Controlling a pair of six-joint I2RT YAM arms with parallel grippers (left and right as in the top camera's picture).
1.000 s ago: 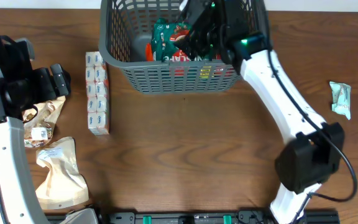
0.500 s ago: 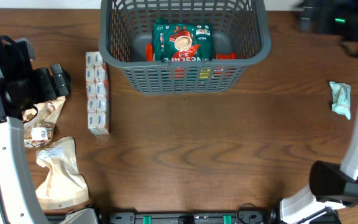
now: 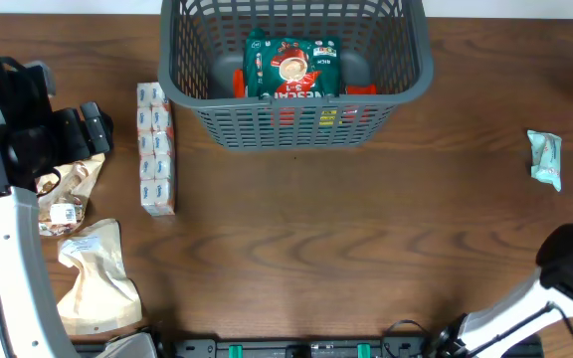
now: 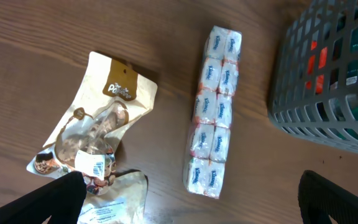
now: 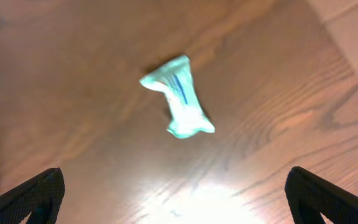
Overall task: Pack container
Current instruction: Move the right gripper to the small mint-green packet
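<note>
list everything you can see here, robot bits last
basket: 1, dark grey, top middle of the table
big packet: 1, red and green, lying in the basket on red and orange things I cannot make out
tissue strip: 1, white and blue, just left of the basket
pouches: 2, cream and brown, far left
small packet: 1, pale green, far right, alone
table: 1, brown wood, under everything
left gripper: 1, black, open, far left by the pouches
right gripper: 1, black, open, above the small packet
</note>
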